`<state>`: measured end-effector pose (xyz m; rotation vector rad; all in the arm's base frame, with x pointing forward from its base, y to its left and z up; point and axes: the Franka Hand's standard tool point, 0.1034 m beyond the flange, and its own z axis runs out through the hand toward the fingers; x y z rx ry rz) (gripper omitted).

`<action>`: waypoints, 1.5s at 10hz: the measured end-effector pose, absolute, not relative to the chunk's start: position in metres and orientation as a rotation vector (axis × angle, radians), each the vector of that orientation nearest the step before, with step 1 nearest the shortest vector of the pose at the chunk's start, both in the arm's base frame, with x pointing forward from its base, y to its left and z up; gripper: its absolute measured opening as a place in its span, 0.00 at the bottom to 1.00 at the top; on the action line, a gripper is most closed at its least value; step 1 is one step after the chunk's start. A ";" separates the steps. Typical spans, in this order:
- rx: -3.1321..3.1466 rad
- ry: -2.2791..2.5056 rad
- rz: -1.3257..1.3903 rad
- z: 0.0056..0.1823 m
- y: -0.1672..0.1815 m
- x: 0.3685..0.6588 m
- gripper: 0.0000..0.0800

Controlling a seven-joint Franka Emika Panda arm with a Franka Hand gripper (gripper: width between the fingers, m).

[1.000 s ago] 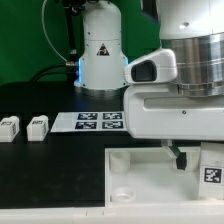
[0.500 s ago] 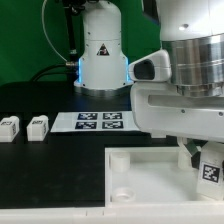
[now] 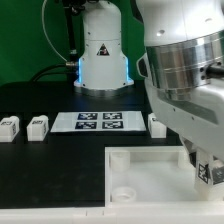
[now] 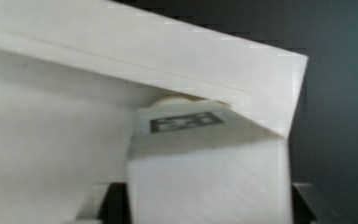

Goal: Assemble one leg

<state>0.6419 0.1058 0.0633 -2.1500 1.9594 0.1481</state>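
My gripper is shut on a white leg with a black-and-white tag, held over the right part of the large white panel. In the wrist view the leg fills the space between the jaws of my gripper. Its tagged end meets a round socket in the panel's corner, under the raised rim. Whether it is seated I cannot tell. Three more legs lie on the black table: two at the exterior view's left and one beside the arm.
The marker board lies flat behind the panel. The robot's white base stands at the back. The arm's bulk hides the exterior view's right. A round socket shows in the panel's near left corner.
The arm has swung and turned, keeping the held leg over the panel's right corner. The leg beside the marker board, hidden before, now shows.
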 end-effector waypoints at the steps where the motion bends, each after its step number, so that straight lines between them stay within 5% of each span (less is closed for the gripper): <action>1: -1.984 2.104 0.184 0.063 0.106 0.640 0.38; 8: -1.496 2.468 0.250 0.063 0.105 0.638 0.38; 10: -1.498 2.470 0.252 0.062 0.106 0.637 0.68; 13: -1.508 2.460 0.251 0.066 0.107 0.635 0.81; 15: -1.497 2.438 0.242 0.094 0.105 0.635 0.81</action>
